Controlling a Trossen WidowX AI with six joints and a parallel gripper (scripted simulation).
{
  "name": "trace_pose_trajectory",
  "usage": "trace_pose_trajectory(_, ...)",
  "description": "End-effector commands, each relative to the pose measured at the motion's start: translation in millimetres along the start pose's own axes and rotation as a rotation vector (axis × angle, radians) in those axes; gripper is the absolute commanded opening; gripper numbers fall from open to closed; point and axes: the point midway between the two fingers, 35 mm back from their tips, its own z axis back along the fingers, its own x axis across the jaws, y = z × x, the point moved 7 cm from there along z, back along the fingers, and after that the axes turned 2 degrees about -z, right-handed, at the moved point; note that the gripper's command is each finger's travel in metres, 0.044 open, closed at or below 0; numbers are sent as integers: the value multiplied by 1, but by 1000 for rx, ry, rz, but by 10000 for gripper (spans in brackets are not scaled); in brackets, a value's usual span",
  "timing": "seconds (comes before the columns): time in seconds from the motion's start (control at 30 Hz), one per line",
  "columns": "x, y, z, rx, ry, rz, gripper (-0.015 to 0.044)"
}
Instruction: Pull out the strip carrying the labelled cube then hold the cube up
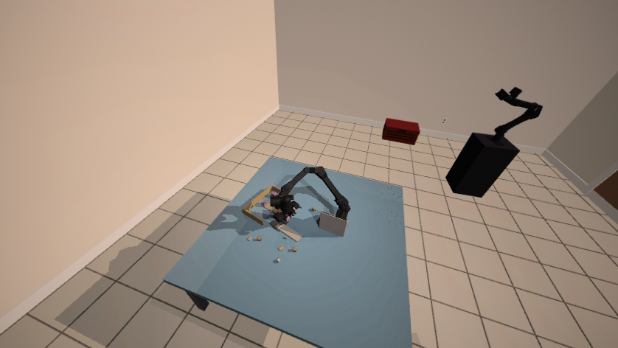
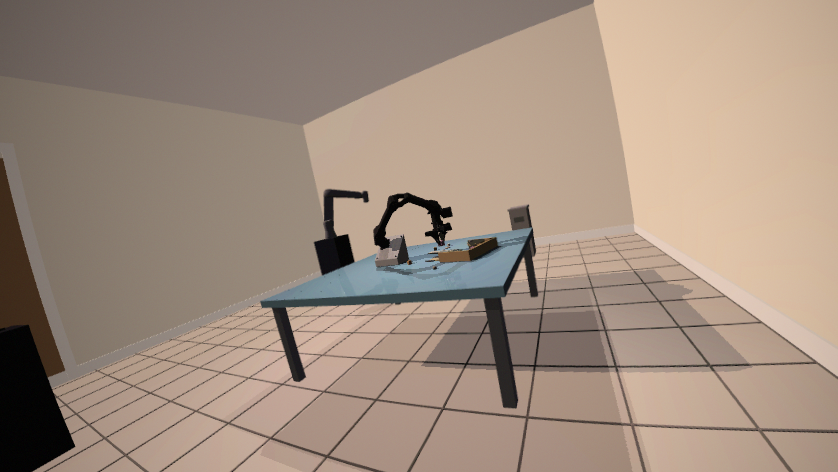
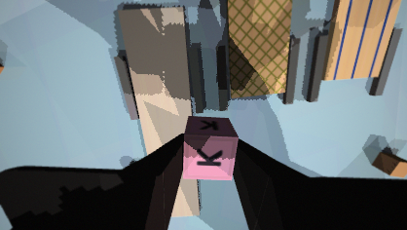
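Cube: pink cube, marked K, sits between the two black fingers, above the table.
Gripper: gripper clamped on the cube's sides.
Strips: plain strip directly below; hatched strip and striped strip beside it.
Surface: blue table, small blocks scattered, wooden frame.
Room: tiled floor, beige walls.

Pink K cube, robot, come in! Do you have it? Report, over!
Gripper shut on pink K cube. Cube off the plain strip, table showing below. Other strips and loose blocks stand apart, nothing blocking.
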Motion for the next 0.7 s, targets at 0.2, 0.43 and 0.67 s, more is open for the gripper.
trace_pose_trajectory(0.2,-21,28,-1,5,-2,-3,0)
trace_pose_trajectory(0.43,-36,46,-2,6,-2,-4,0)
trace_pose_trajectory(0.67,-39,50,8,6,-2,-4,0)
